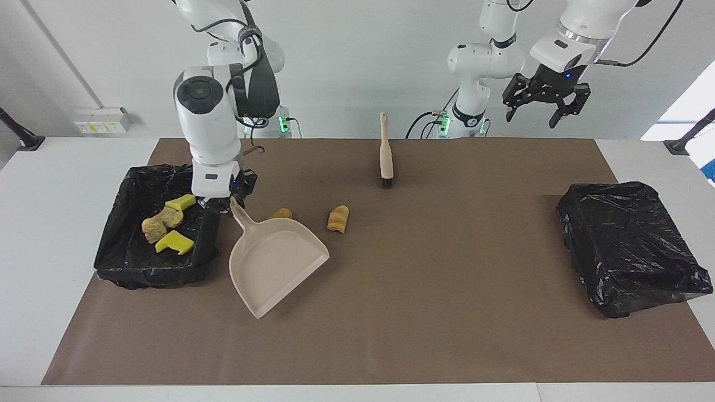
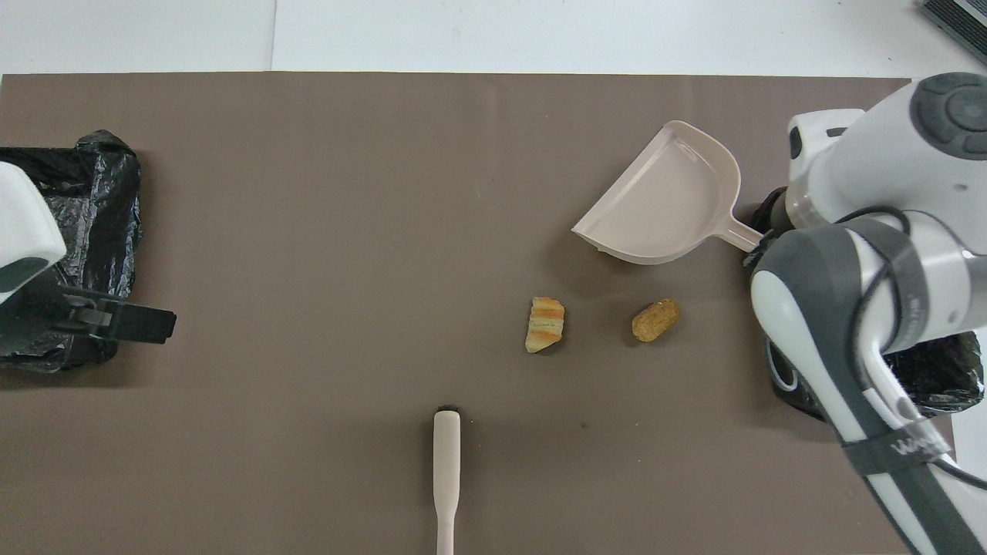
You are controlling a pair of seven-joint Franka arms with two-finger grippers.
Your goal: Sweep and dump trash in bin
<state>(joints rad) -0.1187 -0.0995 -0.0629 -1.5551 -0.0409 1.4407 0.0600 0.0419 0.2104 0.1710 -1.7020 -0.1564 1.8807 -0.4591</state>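
We note spongy yellow wedges and crusty tan lumps of trash (image 1: 166,226) in the black-lined bin (image 1: 120,262) at the right arm's end, with a ridged orange scrap (image 1: 338,218) and a tan lump (image 1: 282,213) loose on the brown mat (image 1: 424,312). The right gripper (image 1: 228,202) is clamped on the handle of the smooth beige dustpan (image 1: 273,259), whose pan is held up beside that bin. The left gripper (image 1: 544,109) moves, jaws apart, above the mat's edge at its own end.

Open brown worktop (image 1: 424,312) lay wide between the dustpan (image 1: 276,262) and the bin at the left arm's end (image 1: 631,245). The brush (image 1: 385,153) lay alone nearer the robots. Two scraps, a striped bread lump (image 1: 338,218) and a tan lump (image 1: 282,213), lay just beside the dustpan, narrowing passage there.
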